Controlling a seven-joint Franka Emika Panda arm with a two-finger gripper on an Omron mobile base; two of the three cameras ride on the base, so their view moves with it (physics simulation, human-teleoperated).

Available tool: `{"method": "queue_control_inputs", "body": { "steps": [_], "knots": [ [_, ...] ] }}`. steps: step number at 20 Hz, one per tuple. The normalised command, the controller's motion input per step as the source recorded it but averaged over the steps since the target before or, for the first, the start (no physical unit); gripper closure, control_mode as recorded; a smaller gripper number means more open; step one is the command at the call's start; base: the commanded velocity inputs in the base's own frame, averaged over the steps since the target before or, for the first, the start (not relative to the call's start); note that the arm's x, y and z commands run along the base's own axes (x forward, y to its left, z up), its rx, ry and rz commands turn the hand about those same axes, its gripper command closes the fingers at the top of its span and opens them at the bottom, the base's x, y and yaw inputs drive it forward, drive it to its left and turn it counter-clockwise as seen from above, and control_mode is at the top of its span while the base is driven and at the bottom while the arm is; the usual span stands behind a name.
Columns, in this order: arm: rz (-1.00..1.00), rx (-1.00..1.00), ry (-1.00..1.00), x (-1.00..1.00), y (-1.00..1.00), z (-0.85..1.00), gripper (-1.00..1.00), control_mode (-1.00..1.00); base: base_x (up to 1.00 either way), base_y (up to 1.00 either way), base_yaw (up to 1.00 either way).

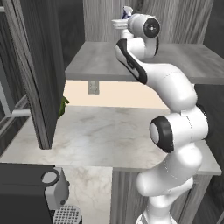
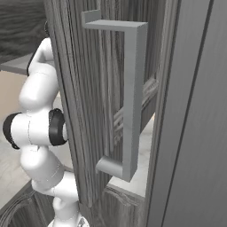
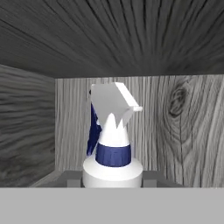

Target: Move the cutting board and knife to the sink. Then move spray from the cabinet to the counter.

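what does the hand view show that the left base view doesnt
Hand view alone: the spray close up, with its white nozzle, blue collar and white shoulders, and the wood-grain back, side and ceiling inside the cabinet, with the finger tips at either side of the bottle. Left base view alone: the arm reaching onto the grey shelf, the counter, the open door. Both: the spray and the cabinet.

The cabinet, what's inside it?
Inside the cabinet stands the spray, on the grey shelf. The gripper hides the bottle's lower part.
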Motion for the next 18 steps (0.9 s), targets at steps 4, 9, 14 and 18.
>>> {"method": "queue_control_inputs", "body": {
  "steps": [4, 9, 14, 18],
  "knots": [
    [0.00, 0.00, 0.00, -0.67, 0.00, 0.11, 1.00, -1.00, 0.00, 0.00, 0.00],
    [0.00, 0.00, 0.00, -0.71, 0.00, 0.07, 1.00, -1.00, 0.00, 0.00, 0.00],
    [0.00, 0.00, 0.00, -0.76, 0.00, 0.07, 1.00, -1.00, 0.00, 0.00, 0.00],
    [0.00, 0.00, 0.00, -0.81, 0.00, 0.01, 1.00, -1.00, 0.00, 0.00, 0.00]
  ]
}}
